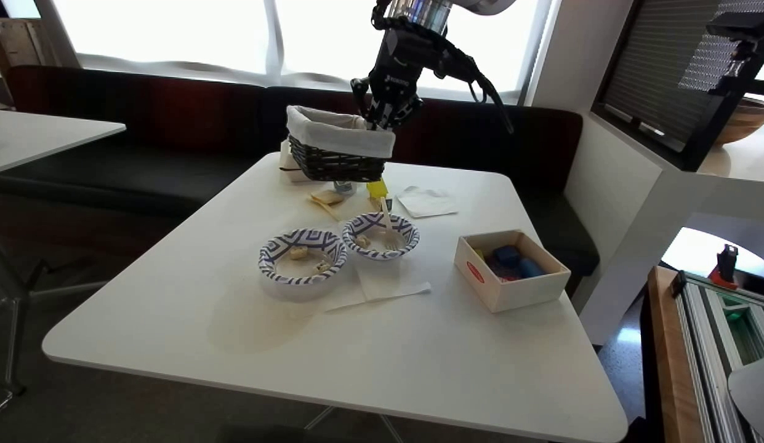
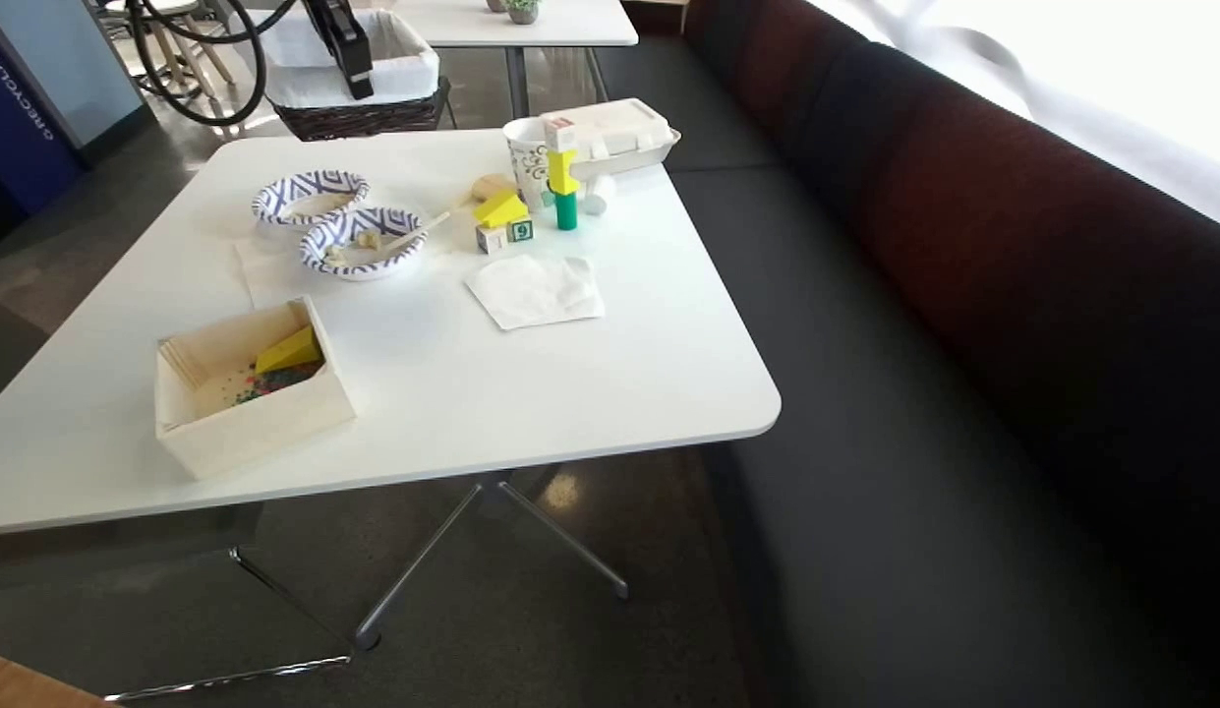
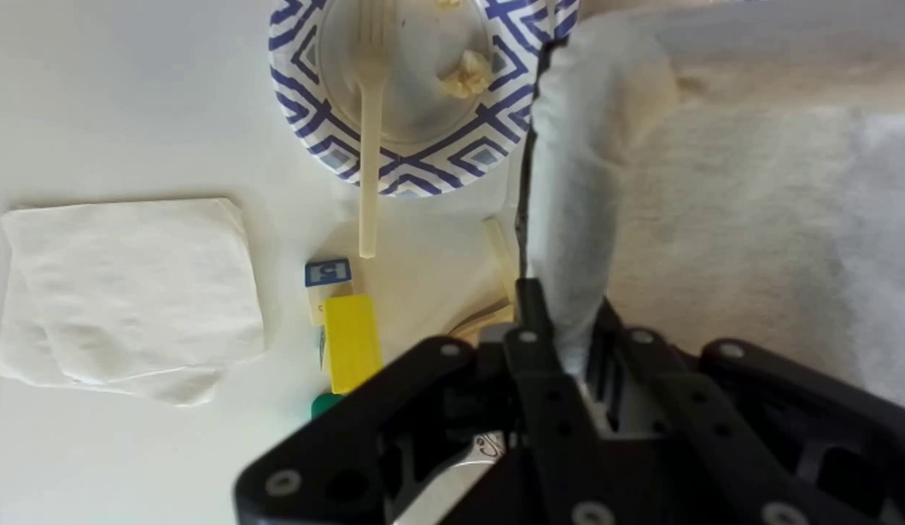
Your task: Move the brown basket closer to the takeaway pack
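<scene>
The brown basket (image 1: pixel 338 165) is dark wicker with a white cloth liner. It hangs tilted above the table's far part. It also shows in an exterior view (image 2: pixel 374 120) at the table's far edge, and its liner fills the right of the wrist view (image 3: pixel 751 219). My gripper (image 1: pixel 380 122) is shut on the basket's lined rim. The rim runs between the fingers (image 3: pixel 569 321) in the wrist view. The takeaway pack (image 2: pixel 614 133) is a closed white clamshell at the table's far corner. In an exterior view the basket hides most of the takeaway pack (image 1: pixel 289 169).
A patterned cup (image 2: pixel 527 162) and stacked blocks (image 2: pixel 564 192) stand beside the pack. Two patterned bowls (image 1: pixel 303 257) (image 1: pixel 380 237) with food scraps, a napkin (image 1: pixel 426 202) and a wooden box (image 1: pixel 511 271) with blocks are on the white table (image 1: pixel 369 357).
</scene>
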`<act>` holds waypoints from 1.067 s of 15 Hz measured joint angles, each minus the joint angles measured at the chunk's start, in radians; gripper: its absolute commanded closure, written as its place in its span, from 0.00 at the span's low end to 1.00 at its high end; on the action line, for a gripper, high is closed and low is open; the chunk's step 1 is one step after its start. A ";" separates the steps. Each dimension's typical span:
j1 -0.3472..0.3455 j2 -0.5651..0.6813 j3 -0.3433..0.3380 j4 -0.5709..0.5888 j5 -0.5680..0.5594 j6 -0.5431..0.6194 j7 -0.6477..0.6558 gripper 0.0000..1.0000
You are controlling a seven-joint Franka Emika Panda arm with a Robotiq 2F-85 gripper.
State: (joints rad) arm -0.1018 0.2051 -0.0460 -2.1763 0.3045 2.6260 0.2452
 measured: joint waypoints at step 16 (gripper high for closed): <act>0.199 0.387 -0.104 0.448 -0.186 0.025 0.419 0.96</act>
State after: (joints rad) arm 0.0969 0.5917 -0.1504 -1.7283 0.1182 2.6512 0.6642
